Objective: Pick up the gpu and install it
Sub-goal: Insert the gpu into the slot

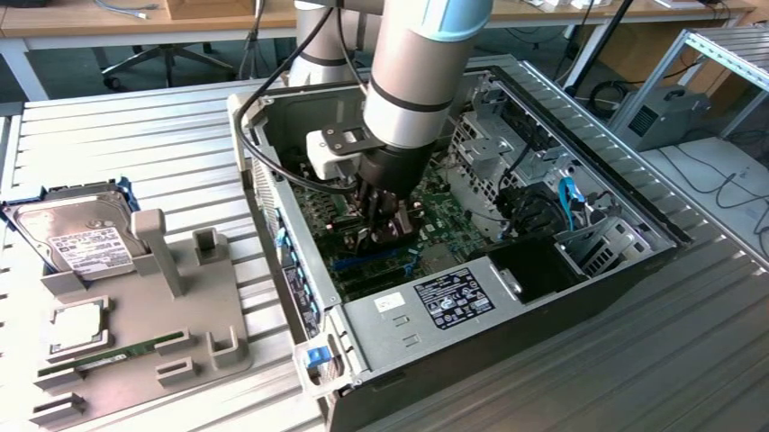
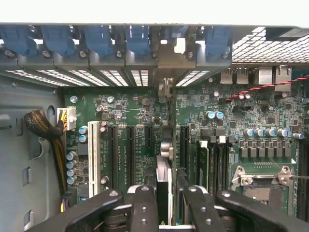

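The gpu (image 2: 164,181) is edge-on in the wrist view. It is a thin black card standing upright over the green motherboard (image 2: 130,113) between black expansion slots. Its pale metal bracket (image 2: 166,87) reaches the case's rear slot openings. My gripper (image 2: 168,210) is shut on the card, with black fingers (image 2: 144,208) pressing either side of it. In the exterior view the gripper (image 1: 384,227) is deep inside the open computer case (image 1: 481,297), low over the motherboard, and the dark card (image 1: 387,241) is just below it. Whether the card sits fully in its slot cannot be told.
Blue slot latches (image 2: 99,38) line the case's rear wall. A white slot (image 2: 94,159), a cable bundle (image 2: 46,130) and the processor socket (image 2: 263,186) flank the card. At the exterior view's left, a grey stand (image 1: 157,306) holds a hard drive (image 1: 85,243) and a green memory stick (image 1: 114,351).
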{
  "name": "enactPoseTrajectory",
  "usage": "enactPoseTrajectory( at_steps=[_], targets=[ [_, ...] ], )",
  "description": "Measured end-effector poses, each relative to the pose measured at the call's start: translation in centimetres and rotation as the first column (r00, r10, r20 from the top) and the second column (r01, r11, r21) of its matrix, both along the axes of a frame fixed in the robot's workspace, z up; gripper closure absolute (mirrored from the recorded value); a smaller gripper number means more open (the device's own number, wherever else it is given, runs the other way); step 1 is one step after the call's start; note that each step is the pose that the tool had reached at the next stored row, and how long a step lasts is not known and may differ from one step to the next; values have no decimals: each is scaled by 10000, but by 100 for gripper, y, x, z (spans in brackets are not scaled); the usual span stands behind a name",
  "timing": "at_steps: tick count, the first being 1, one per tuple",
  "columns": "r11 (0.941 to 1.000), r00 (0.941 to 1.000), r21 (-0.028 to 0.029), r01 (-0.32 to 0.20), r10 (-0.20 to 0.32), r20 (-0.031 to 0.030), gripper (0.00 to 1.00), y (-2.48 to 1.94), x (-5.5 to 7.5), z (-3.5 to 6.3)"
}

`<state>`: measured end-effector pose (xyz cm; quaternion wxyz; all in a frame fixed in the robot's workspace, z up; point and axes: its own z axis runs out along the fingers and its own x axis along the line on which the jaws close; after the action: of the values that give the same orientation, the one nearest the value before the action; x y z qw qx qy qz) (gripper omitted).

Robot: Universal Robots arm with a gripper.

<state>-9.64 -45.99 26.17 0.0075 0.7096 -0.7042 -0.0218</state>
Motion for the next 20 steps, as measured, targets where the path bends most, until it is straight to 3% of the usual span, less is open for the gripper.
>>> enactPoseTrajectory(
  at_steps=[20],
  targets=[
    [10000, 10000, 2, -1, 1, 1, 74, 0, -2, -80]
  ],
)
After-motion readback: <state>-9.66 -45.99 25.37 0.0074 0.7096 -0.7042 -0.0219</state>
